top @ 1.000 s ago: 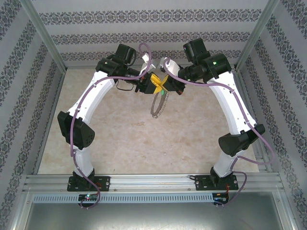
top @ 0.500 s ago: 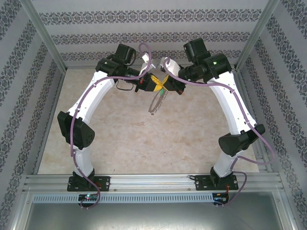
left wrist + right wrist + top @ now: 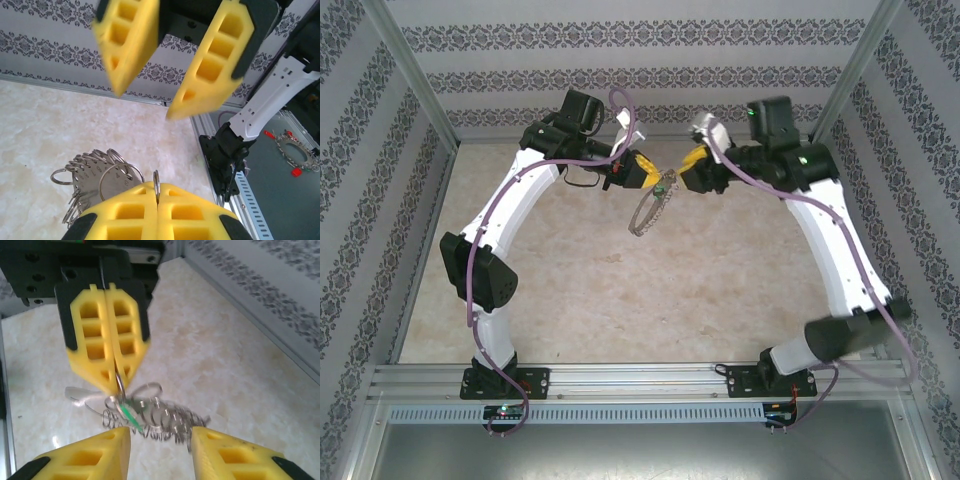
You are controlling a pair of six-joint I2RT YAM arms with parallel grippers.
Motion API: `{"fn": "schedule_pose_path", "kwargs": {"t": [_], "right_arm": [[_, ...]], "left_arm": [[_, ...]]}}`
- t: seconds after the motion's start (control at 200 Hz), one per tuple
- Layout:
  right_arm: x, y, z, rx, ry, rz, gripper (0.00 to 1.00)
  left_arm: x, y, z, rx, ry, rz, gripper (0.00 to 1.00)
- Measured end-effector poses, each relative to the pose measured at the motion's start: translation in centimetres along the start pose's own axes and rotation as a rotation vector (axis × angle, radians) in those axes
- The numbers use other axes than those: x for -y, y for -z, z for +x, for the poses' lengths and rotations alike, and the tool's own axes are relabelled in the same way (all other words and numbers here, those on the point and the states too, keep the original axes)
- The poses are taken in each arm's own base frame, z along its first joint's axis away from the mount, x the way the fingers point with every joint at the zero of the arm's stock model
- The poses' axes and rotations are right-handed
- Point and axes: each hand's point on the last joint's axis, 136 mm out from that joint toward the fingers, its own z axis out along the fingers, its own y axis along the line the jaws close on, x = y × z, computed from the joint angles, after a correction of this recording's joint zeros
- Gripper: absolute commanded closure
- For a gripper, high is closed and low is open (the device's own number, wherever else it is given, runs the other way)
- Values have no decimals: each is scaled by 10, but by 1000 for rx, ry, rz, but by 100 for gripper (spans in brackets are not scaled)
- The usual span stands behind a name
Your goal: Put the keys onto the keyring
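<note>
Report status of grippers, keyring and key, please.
Left gripper shut on keyring. Right gripper open, clear of it. Green key hangs by the ring. Nothing in the way.

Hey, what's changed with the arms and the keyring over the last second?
The right gripper opened and drew back to the right, away from the keyring. The left gripper closed on the keyring, which now hangs from it, green key included.
</note>
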Motion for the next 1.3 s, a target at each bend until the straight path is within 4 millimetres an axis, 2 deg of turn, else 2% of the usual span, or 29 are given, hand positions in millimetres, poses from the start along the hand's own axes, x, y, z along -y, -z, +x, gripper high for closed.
{"fn": "schedule_pose_path", "kwargs": {"t": [0.105,0.195,0.425,0.579,0.694,0.874,0.969,1.084,1.299], "right_arm": [[0,18,8,122,-62,45,60],[-4,18,11,196,-95,25,61],[-7,-18,24,289,-204,-55,69],[-11,-35,16,339,-224,-96,76],[-14,-50,11,350,-235,-134,76],[-13,-68,15,335,-252,-151,75],[-10,-66,17,339,-259,-141,68],[-7,-52,19,354,-278,-137,62],[-1,-15,6,420,-263,-117,64]], "left_arm": [[-2,0,-2,7,-1,-4,100],[-3,-1,-2,10,5,-5,100],[-7,-3,1,17,27,-8,100],[-8,-3,-1,23,26,-11,100],[-9,-2,-1,26,28,-21,100],[-20,5,10,17,81,-58,100],[-20,5,11,18,87,-56,100],[-13,0,5,27,57,-36,100],[-4,-2,-2,41,30,-13,100]]}}
